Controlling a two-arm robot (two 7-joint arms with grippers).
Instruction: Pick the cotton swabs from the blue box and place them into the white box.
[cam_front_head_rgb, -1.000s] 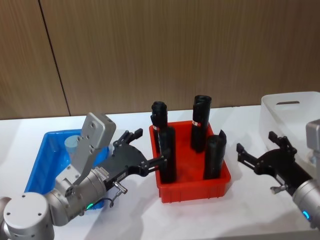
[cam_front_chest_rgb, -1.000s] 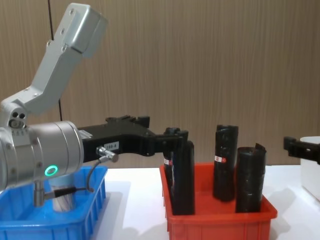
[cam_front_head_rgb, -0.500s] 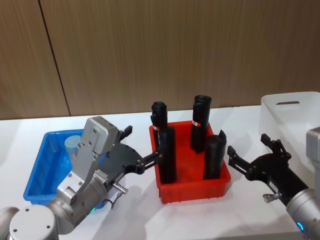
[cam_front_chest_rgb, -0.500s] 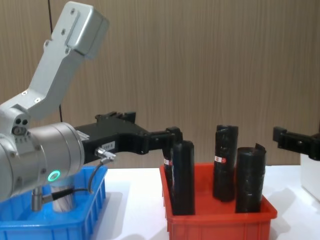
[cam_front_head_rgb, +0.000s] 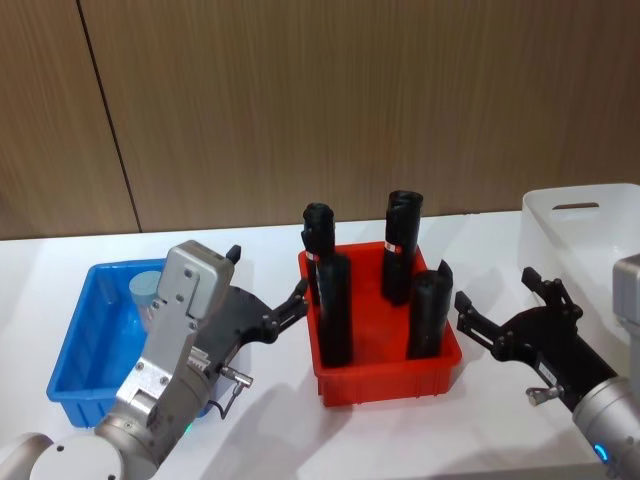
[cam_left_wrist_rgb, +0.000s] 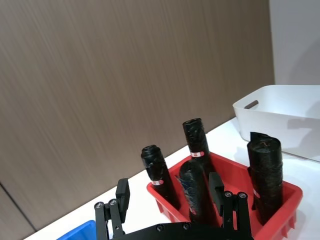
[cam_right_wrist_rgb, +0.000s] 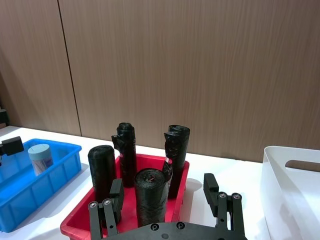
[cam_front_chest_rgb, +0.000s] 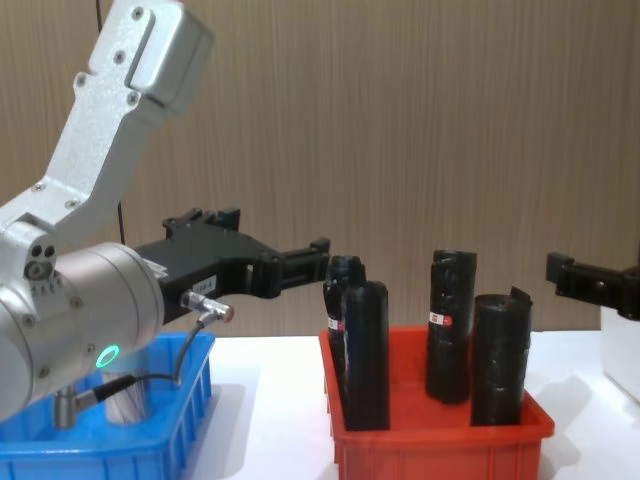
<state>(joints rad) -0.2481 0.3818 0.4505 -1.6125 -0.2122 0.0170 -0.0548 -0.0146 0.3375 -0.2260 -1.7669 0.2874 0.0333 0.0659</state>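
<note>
Your left tool (cam_front_head_rgb: 268, 276) hangs spread wide and empty over the gap between the blue box (cam_front_head_rgb: 72, 345) and the red bin (cam_front_head_rgb: 390, 378), with one fingertip close to the bin's near-left corner. Your right tool (cam_front_head_rgb: 495, 292) is also wide open and empty, between the red bin and the white box (cam_front_head_rgb: 585, 228) at the desk's (cam_front_head_rgb: 480, 430) right edge. One tub of cotton swabs (cam_front_head_rgb: 146, 291) stands at the blue box's far end. Four black rolls (cam_front_head_rgb: 334, 310) stand upright in the red bin, mid-desk.
</note>
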